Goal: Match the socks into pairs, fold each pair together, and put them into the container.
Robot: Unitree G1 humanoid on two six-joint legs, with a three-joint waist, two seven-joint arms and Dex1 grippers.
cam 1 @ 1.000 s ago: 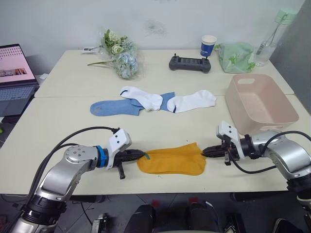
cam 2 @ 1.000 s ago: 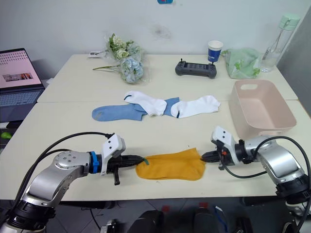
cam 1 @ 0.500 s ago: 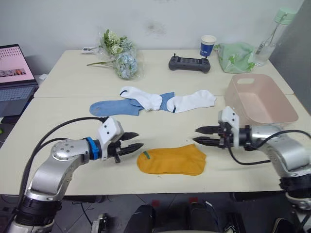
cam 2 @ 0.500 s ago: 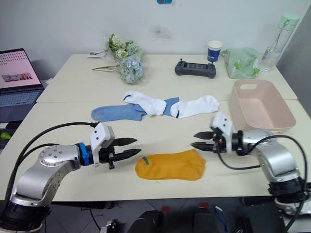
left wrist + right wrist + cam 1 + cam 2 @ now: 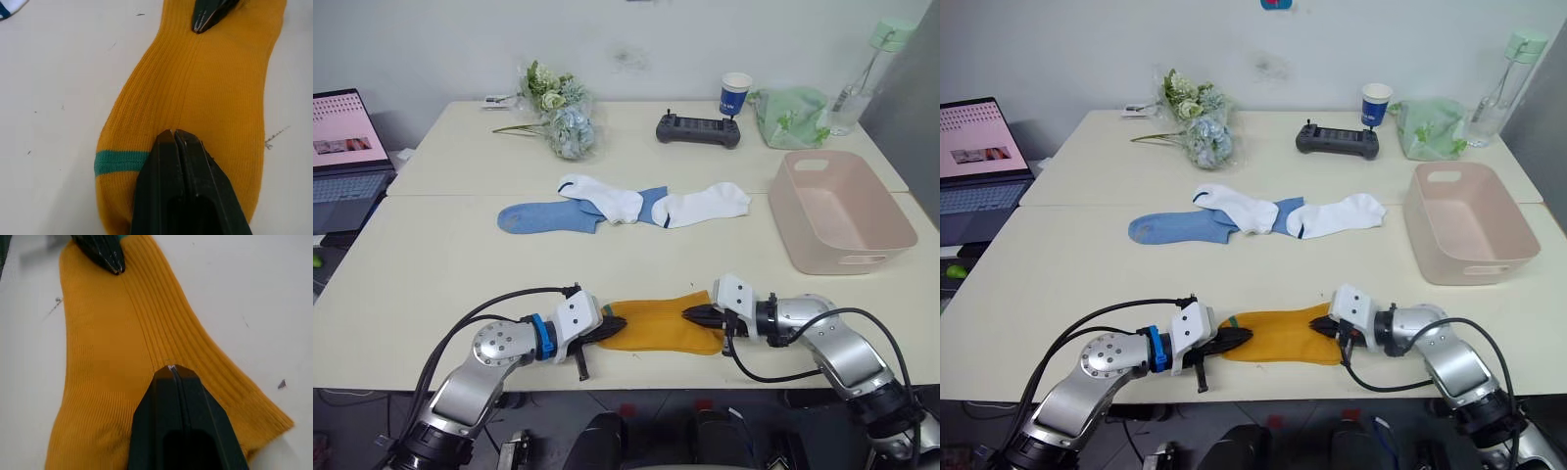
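Directly beneath both claws: mustard sock point(image 5: 658, 325).

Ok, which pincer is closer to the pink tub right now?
Right. The right pincer sits shut on the yellow sock at its end toward the pink tub. The left pincer is shut at the sock's far end.

office or lab | pale tables point(image 5: 440, 255) | open laptop point(image 5: 342, 157) | handheld controller point(image 5: 697, 129) | bare white wall point(image 5: 636, 39)
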